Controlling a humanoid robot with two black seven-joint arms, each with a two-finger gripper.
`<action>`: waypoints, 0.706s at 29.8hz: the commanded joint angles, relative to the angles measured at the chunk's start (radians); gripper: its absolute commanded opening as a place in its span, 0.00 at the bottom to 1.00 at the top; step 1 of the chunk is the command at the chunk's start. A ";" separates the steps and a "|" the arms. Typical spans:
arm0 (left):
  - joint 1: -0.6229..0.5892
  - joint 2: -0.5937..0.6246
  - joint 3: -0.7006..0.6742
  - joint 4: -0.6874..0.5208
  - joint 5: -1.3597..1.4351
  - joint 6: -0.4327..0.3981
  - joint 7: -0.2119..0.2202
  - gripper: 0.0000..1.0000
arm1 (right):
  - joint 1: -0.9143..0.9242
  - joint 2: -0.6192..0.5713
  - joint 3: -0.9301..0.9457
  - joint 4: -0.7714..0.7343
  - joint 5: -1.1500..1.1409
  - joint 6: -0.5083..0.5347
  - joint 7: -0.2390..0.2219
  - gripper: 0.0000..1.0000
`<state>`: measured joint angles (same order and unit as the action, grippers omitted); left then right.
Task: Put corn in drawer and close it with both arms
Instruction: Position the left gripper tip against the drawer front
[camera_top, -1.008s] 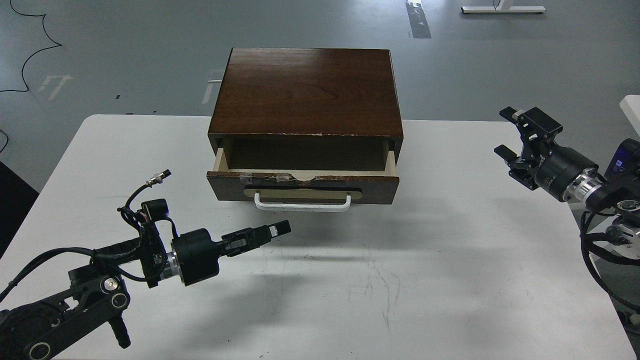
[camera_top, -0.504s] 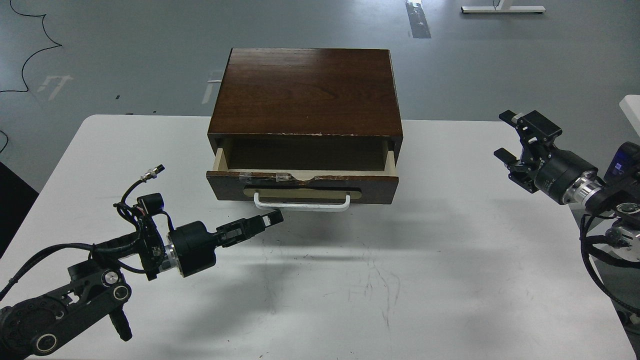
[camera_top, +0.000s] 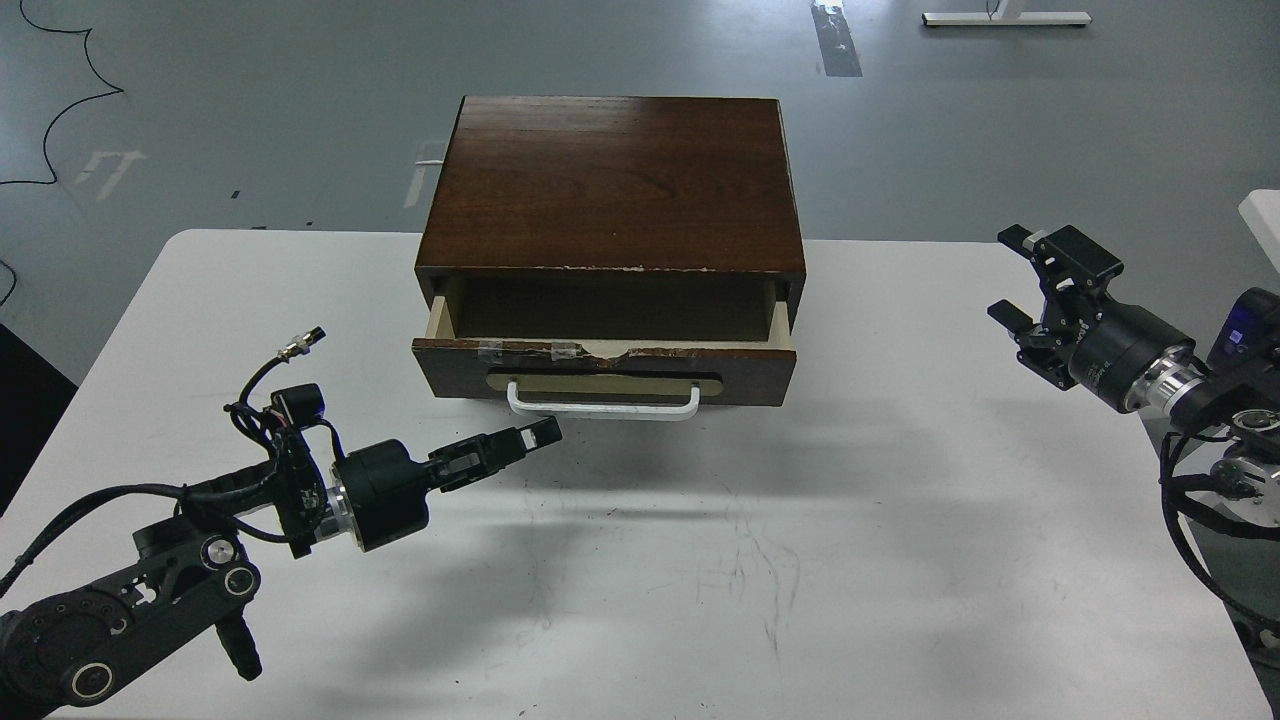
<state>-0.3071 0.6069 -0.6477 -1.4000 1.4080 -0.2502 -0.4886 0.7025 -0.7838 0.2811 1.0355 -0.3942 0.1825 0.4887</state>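
Note:
The drawer (camera_top: 604, 372) stands partly pulled out of a dark-brown cabinet (camera_top: 612, 185) at the table's back middle. It has a white bar handle (camera_top: 603, 404) and a chipped, taped top edge. No corn shows anywhere; the visible part of the drawer's inside is dark. My left gripper (camera_top: 541, 433) hovers just in front of and left of the handle, pointing right. Its fingers look like one bar, so I cannot tell them apart. My right gripper (camera_top: 1010, 272) is open and empty, well right of the drawer over the table's right side.
The white table (camera_top: 700, 560) carries only the cabinet. Its right edge runs under my right arm (camera_top: 1130, 350). A white object's corner (camera_top: 1262, 220) shows at the far right edge. Grey floor lies beyond the table.
My left gripper has moved a little left and toward the drawer front. My right gripper has shifted slightly lower. The drawer has not moved.

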 joint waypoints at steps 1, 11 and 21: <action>0.000 0.001 0.000 -0.001 -0.001 -0.003 0.000 0.00 | -0.001 0.000 0.001 0.000 0.000 0.000 0.000 1.00; 0.000 0.007 0.000 -0.007 -0.003 -0.023 0.000 0.00 | -0.002 0.000 0.001 0.001 0.000 0.000 0.000 1.00; 0.000 0.005 -0.004 -0.007 -0.003 -0.024 0.000 0.00 | -0.005 -0.002 0.001 0.001 0.000 0.000 0.000 1.00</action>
<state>-0.3068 0.6127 -0.6504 -1.4067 1.4051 -0.2758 -0.4887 0.7006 -0.7844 0.2816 1.0370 -0.3942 0.1825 0.4887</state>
